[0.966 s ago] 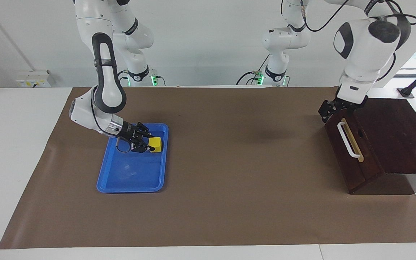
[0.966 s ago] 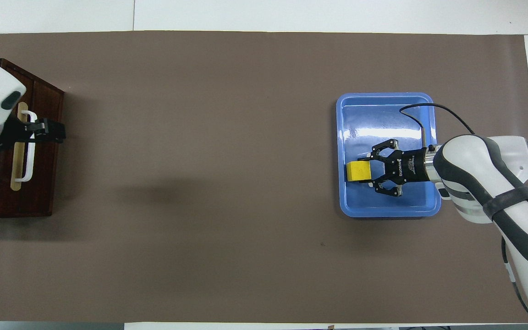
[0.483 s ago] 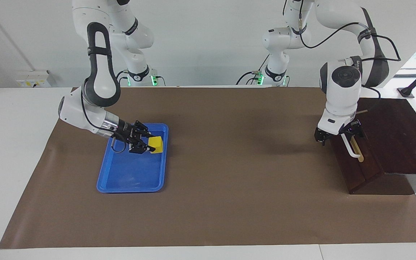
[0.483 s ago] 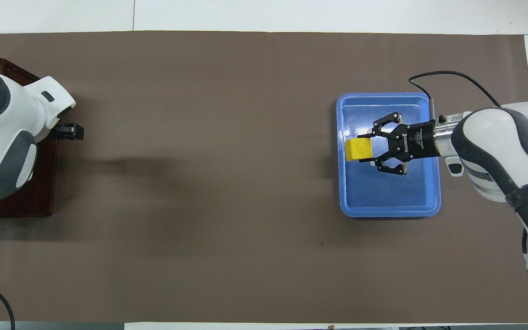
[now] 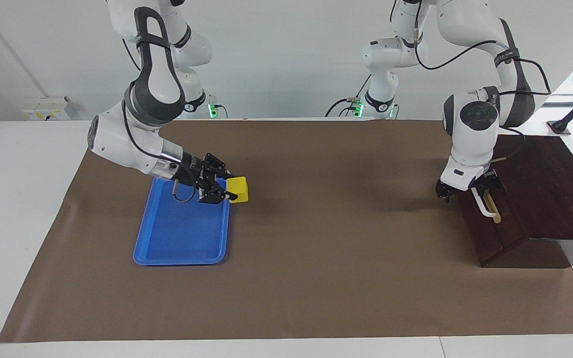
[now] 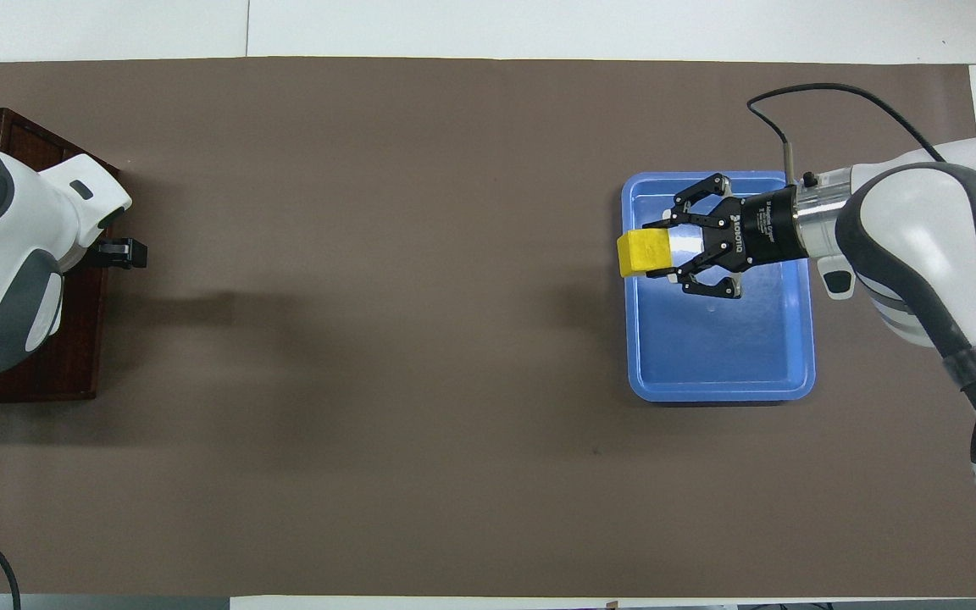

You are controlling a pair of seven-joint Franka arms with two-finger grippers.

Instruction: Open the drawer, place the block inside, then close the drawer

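Observation:
My right gripper is shut on the yellow block and holds it in the air over the edge of the blue tray that faces the left arm's end. The overhead view shows the block in the right gripper over the tray's rim. The drawer of the dark brown box looks closed. My left gripper is at the upper end of its white handle. In the overhead view the left arm covers the drawer, and only the left gripper's tip shows.
Brown paper covers the table between the tray and the box. The box stands at the left arm's end, the tray toward the right arm's end. A cable loops from the right wrist.
My right gripper has lifted the block from the tray's floor and carried it toward the left arm's end. My left arm has swung down from the box's top corner to the handle.

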